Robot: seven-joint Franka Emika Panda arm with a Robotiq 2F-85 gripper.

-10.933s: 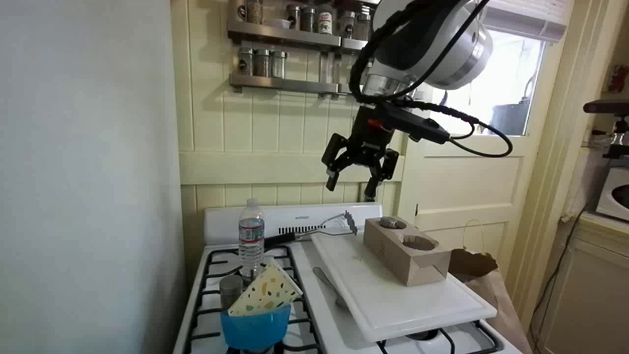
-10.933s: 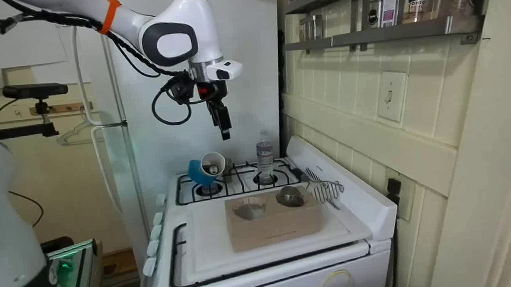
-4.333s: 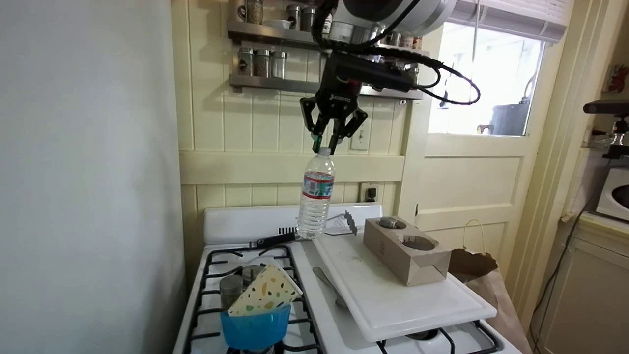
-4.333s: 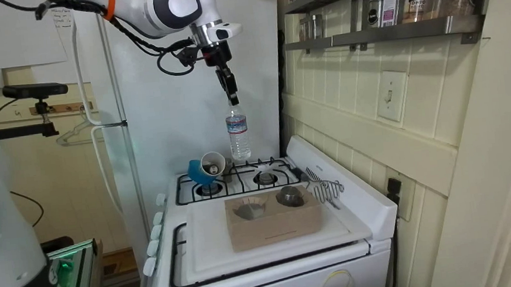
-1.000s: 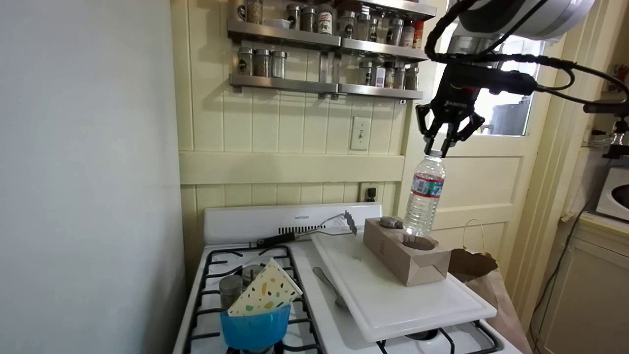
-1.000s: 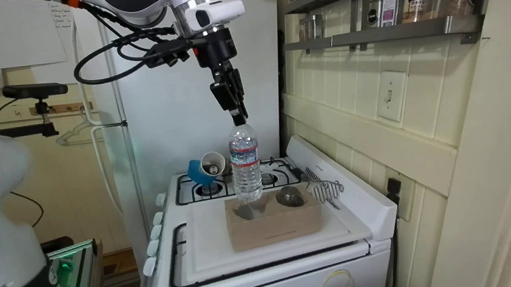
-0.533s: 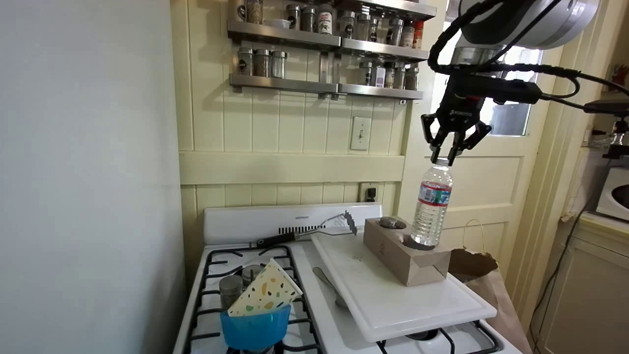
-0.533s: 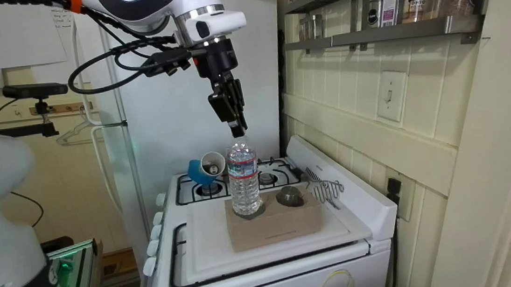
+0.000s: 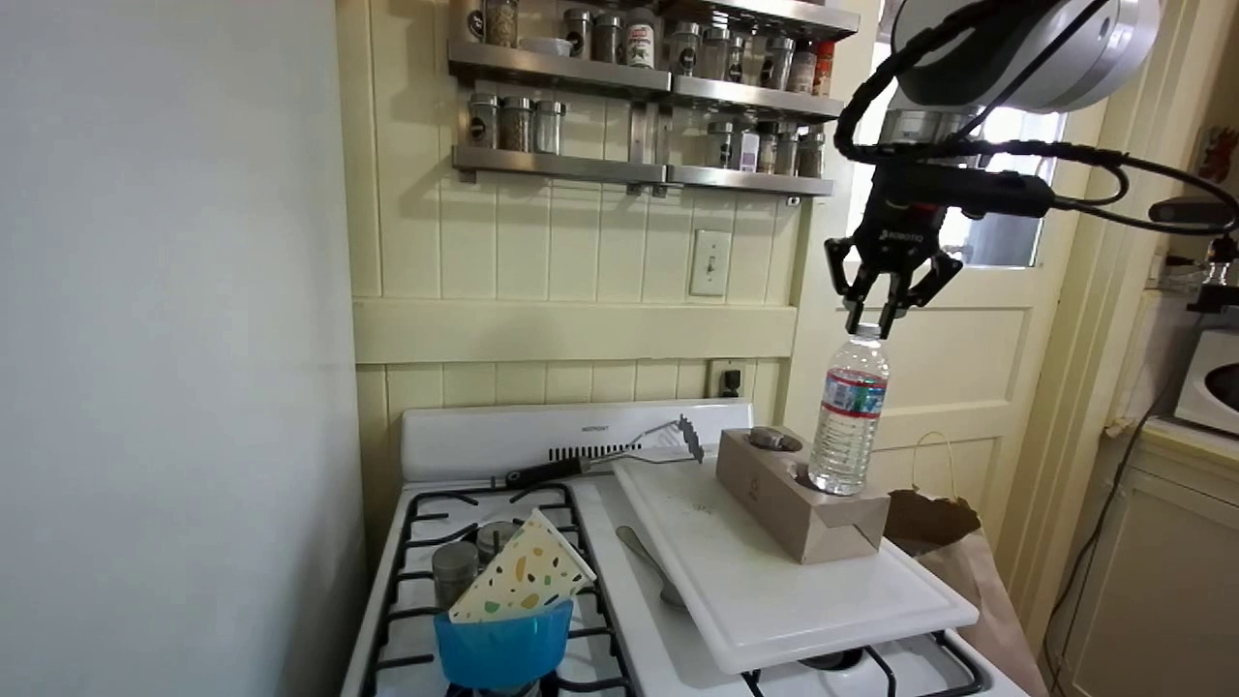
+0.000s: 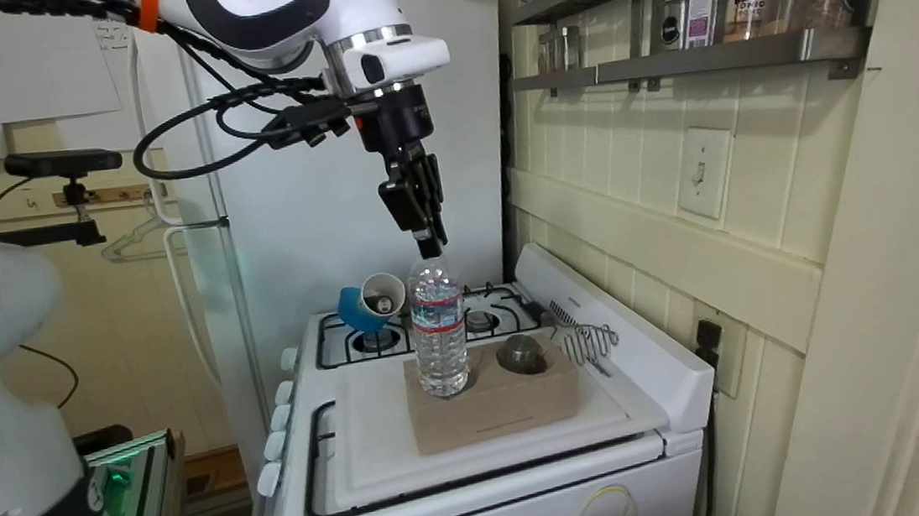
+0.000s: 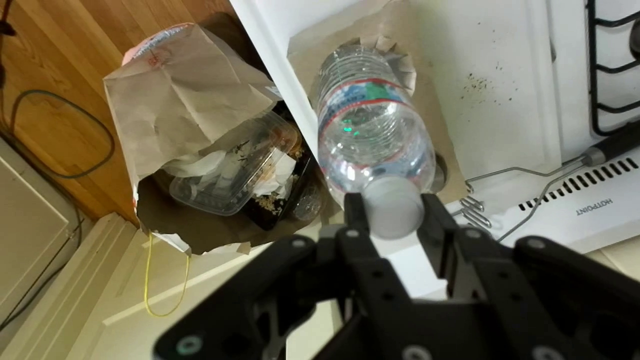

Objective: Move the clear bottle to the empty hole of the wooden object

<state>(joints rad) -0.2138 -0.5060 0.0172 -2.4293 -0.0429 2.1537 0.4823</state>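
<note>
— What's furthest left on the tabletop (image 9: pixel 602 511), that white stove top?

— In an exterior view, a blue container (image 9: pixel 503 647) over the burner grate (image 9: pixel 590 632), with a speckled cup (image 9: pixel 523 571) leaning in it. Two small jars (image 9: pixel 455 576) sit just behind.

— And next?

— A masher (image 9: pixel 552 470), black handle toward the left, wire end near the far corner of the white board (image 9: pixel 765 600). A spoon (image 9: pixel 670 592) lies just beside the board's left edge.

— What does the board carry?

— The wooden object (image 9: pixel 765 499), a tan block with two round holes. A round metallic thing (image 9: pixel 768 439) sits in the farther one.

— And the near hole (image 9: pixel 803 476)?

— That's where the clear bottle (image 9: pixel 849 416) is, close to upright, its base right at the opening. Both exterior views line it up with that hole, but whether the base has passed below the rim I can't tell.

— Is anything holding it?

— The gripper (image 9: pixel 869 325) is, from above. In the wrist view its fingers (image 11: pixel 355 212) are clamped on the white cap (image 11: pixel 394 207), one on each side.

— Anything further right?

— A brown paper bag (image 9: pixel 973 576), down beyond the board, with a clear plastic container (image 11: pixel 215 199) inside it in the wrist view. Past that, a white appliance (image 9: pixel 1195 411), cut off by the edge of the view.
</note>
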